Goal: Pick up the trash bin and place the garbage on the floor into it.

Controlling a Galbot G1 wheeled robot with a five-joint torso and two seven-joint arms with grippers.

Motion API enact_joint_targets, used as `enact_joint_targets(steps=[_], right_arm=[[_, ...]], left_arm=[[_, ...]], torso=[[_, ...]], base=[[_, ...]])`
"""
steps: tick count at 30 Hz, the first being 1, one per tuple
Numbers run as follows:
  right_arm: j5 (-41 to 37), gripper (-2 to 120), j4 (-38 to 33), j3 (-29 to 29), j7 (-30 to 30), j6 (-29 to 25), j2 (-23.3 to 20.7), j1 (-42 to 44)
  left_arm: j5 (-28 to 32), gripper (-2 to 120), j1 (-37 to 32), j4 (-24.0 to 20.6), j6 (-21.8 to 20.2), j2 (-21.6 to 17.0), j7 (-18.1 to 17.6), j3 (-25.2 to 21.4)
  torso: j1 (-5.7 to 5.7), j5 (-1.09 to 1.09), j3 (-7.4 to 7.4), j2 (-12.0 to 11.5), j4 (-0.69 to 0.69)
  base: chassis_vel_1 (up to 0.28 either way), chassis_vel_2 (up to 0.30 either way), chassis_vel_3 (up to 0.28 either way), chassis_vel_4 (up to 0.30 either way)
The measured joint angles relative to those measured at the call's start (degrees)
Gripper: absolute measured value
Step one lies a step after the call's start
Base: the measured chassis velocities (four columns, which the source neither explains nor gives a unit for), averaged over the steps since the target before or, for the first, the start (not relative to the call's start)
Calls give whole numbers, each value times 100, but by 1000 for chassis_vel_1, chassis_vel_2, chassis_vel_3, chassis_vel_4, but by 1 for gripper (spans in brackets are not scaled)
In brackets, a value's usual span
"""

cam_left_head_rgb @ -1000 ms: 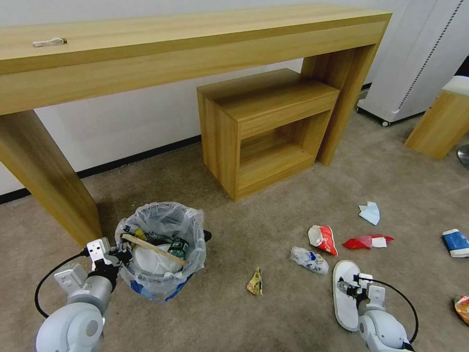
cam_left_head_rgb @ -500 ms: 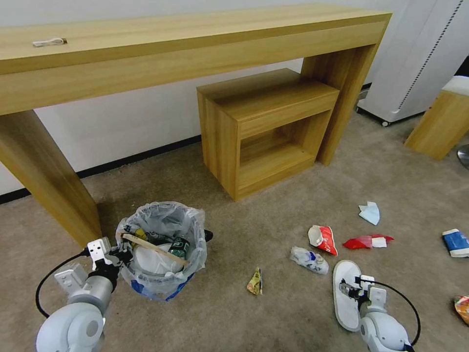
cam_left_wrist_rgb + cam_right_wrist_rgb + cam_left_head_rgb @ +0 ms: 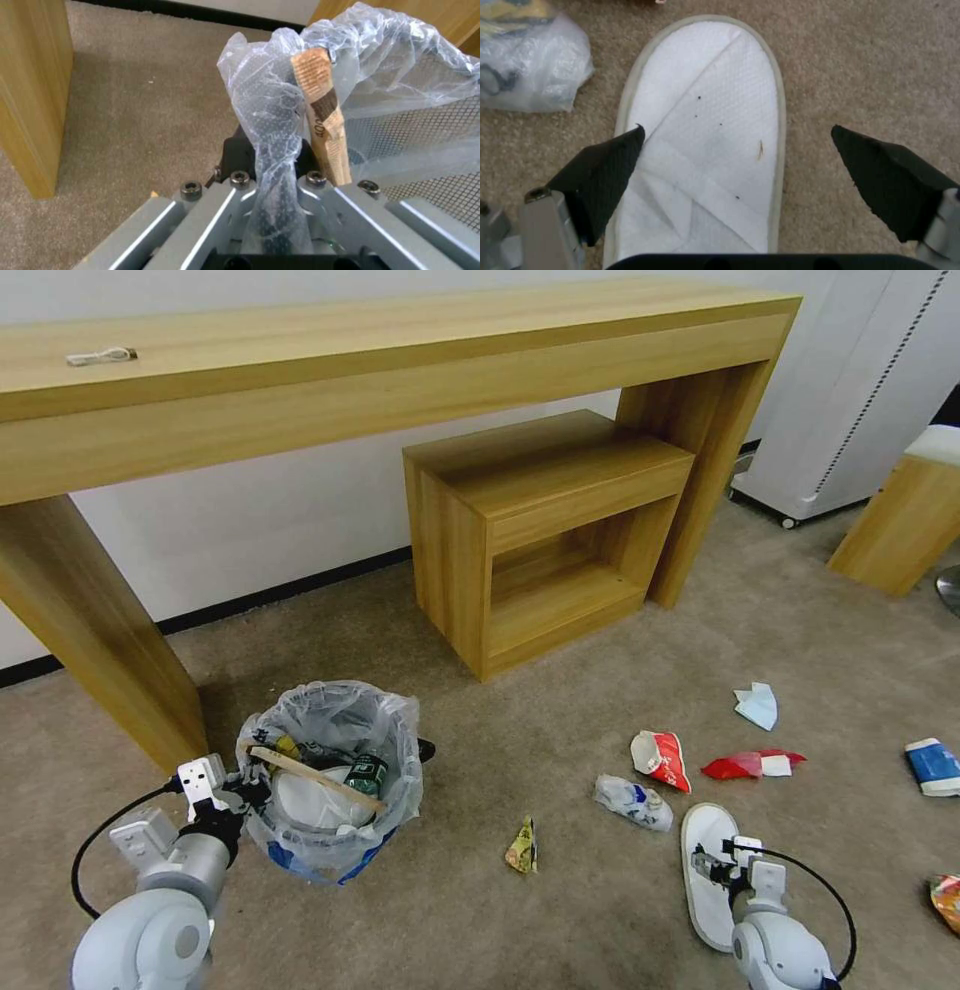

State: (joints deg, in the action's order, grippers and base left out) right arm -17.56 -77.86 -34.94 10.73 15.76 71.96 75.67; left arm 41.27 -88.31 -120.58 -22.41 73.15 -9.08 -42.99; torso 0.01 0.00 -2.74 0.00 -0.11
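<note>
Over on the left, our left hand (image 3: 243, 792) is clamped on the rim of the trash bin (image 3: 330, 780), pinching the clear plastic bag (image 3: 272, 123) and the mesh edge together; the left wrist view shows the bunched plastic running right down between the closed fingers. The bin sits on the carpet (image 3: 560, 910) just in front of the long table's (image 3: 300, 360) left leg. We can see a wooden stick (image 3: 315, 778) lying across its mouth, a white slipper underneath it and a green-labelled bottle tucked beside it, with blue showing near the base.

Moving right along the floor, a small yellow-green wrapper (image 3: 523, 847) lies by itself. Then comes a crumpled plastic bag (image 3: 632, 801), with a red and white packet (image 3: 662, 759) just behind it and a flat red wrapper (image 3: 750, 764) a bit farther right. A light-blue mask (image 3: 757, 706) sits behind those, nearer the low wooden cabinet (image 3: 545, 530).

Our right hand (image 3: 727, 868) hangs low over the second white slipper (image 3: 705, 138), which lies flat on the carpet next to the crumpled bag. The fingers (image 3: 602, 176) are spread wide apart, one over the slipper's edge and the other over bare carpet beyond its far side, gripping nothing.

At the far right edge there's a blue and white packet and an orange wrapper (image 3: 945, 900).
</note>
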Motion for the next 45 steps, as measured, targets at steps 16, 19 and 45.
enact_joint_targets(steps=[16,19,45], right_arm=[[82,96,-136,30,21,64,61,42],[87,96,-132,21,22,65,55,42],[201,96,140,105,-1,8,84,-77]], left_arm=[[-2,3,-24,-10,18,-19,9,-2],[2,3,-28,-17,19,-30,11,-11],[23,3,8,-5,20,-5,2,-5]], torso=[[0,0,0,0,0],[0,0,0,0,0],[0,0,0,0,0]], base=[[0,0,0,0],[0,0,0,0],[0,0,0,0]])
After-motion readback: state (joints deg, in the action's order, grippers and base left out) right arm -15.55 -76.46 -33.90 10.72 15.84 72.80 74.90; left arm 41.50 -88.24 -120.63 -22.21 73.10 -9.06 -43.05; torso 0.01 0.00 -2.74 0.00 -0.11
